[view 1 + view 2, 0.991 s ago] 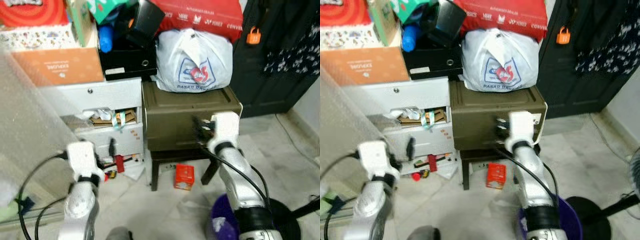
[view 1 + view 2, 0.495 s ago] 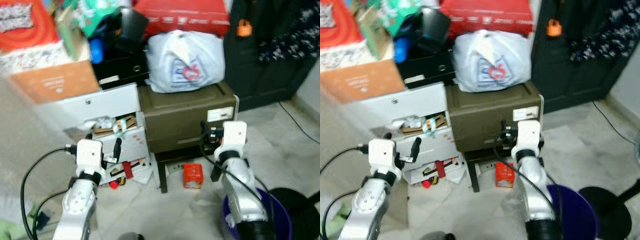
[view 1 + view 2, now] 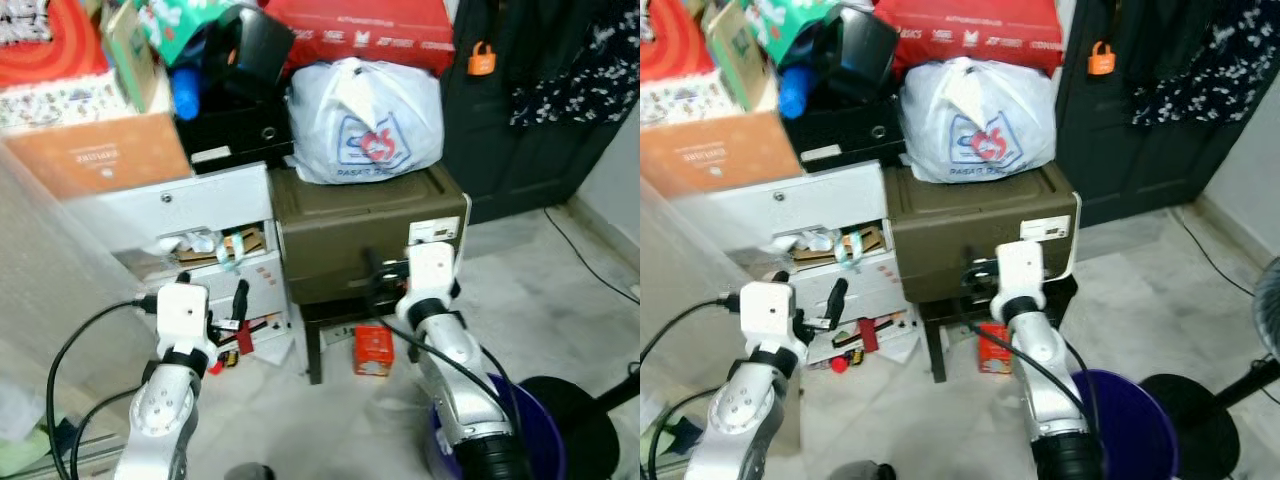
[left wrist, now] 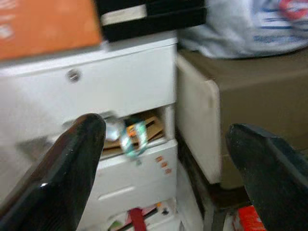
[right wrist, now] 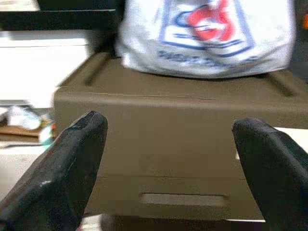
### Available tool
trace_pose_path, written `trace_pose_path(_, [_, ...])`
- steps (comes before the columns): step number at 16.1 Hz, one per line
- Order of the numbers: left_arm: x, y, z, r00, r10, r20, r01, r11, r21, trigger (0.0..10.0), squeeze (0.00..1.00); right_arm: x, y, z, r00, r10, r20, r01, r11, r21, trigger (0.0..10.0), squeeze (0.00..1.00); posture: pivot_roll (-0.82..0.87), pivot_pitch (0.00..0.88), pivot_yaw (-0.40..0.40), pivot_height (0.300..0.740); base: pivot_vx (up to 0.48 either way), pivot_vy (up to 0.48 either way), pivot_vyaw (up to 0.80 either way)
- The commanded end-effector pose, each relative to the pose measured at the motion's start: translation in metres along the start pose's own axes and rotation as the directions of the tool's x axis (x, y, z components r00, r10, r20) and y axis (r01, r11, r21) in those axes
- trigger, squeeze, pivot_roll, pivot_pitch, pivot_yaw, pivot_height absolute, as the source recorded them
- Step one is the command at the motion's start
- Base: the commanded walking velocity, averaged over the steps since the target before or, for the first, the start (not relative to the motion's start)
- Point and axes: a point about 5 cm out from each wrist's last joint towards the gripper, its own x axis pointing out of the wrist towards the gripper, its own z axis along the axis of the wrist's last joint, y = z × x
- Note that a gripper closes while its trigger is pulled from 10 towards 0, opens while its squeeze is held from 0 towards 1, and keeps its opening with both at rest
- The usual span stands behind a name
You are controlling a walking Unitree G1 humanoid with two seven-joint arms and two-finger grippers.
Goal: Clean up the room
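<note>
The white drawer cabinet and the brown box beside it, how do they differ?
The white drawer cabinet has a drawer open with clutter spilling out; the brown box is shut. The cabinet carries an orange carton and black case; the box carries a white plastic bag. Both stand side by side, loaded on top.

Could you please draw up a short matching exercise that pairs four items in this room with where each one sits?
Items:
1. white plastic bag
2. small red box
3. orange padlock
4. orange carton

Places:
A. hanging on the dark door
B. on top of the olive-brown cabinet
C. on the floor under the olive-brown cabinet
D. on top of the white drawer unit

Pairs: 1-B, 2-C, 3-A, 4-D
</note>
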Motion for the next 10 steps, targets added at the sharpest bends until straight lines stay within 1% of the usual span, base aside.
trace_pose_path(1, [-0.003, 0.006, 0.005, 0.999, 0.037, 0.01, -0.037, 0.999, -0.008, 10.0, 0.0, 0.006, 0.001, 0.005, 1.0, 0.018, 0.014, -0.018, 1.0, 0.004, 10.0, 0.0, 0.05, 0.0, -0.005, 0.74, 0.0, 0.0, 0.0])
trace_pose_path(2, [-0.005, 0.008, 0.008, 0.998, 0.061, 0.014, -0.061, 0.997, -0.038, 10.0, 0.0, 0.013, 0.004, 0.009, 0.999, 0.031, 0.031, -0.031, 0.999, 0.012, 10.0, 0.0, 0.07, 0.0, -0.014, 0.74, 0.0, 0.0, 0.0])
trace_pose_path(3, [-0.006, 0.009, 0.009, 0.998, 0.063, 0.019, -0.062, 0.997, -0.042, 10.0, 0.0, 0.014, 0.006, 0.01, 0.998, 0.046, 0.039, -0.046, 0.999, -0.002, 10.0, 0.0, 0.08, 0.0, -0.022, 0.74, 0.0, 0.0, 0.0])
trace_pose_path(5, [-0.009, 0.009, 0.016, 0.994, 0.097, 0.046, -0.095, 0.994, -0.054, 10.0, 0.0, 0.021, 0.012, 0.014, 0.995, 0.09, 0.046, -0.09, 0.996, -0.003, 10.0, 0.0, 0.13, 0.0, -0.043, 0.74, 0.0, 0.0, 0.0])
trace_pose_path(6, [-0.011, 0.009, 0.019, 0.992, 0.117, 0.051, -0.114, 0.991, -0.064, 10.0, 0.0, 0.023, 0.015, 0.014, 0.993, 0.105, 0.044, -0.105, 0.994, 0.003, 10.0, 0.0, 0.14, 0.0, -0.046, 0.74, 0.24, 0.0, 0.0])
trace_pose_path(8, [-0.014, 0.006, 0.018, 0.99, 0.132, 0.039, -0.128, 0.987, -0.096, 10.0, 0.0, 0.027, 0.022, 0.014, 0.992, 0.118, 0.053, -0.118, 0.993, -0.002, 10.0, 0.0, 0.12, 0.0, -0.02, 0.74, 0.0, 0.0, 0.0])
trace_pose_path(9, [-0.012, 0.003, 0.018, 0.992, 0.119, 0.043, -0.114, 0.988, -0.104, 10.0, 0.0, 0.028, 0.025, 0.019, 0.989, 0.126, 0.075, -0.125, 0.992, -0.022, 10.0, 0.0, 0.11, 0.0, -0.008, 0.74, 0.0, 0.0, 0.0])
trace_pose_path(10, [-0.008, 0.0, 0.021, 0.993, 0.102, 0.055, -0.097, 0.991, -0.097, 10.0, 0.0, 0.029, 0.023, 0.022, 0.99, 0.109, 0.09, -0.108, 0.994, -0.018, 10.0, 0.0, 0.09, 0.0, 0.003, 0.74, 0.262, 0.0, 0.0])
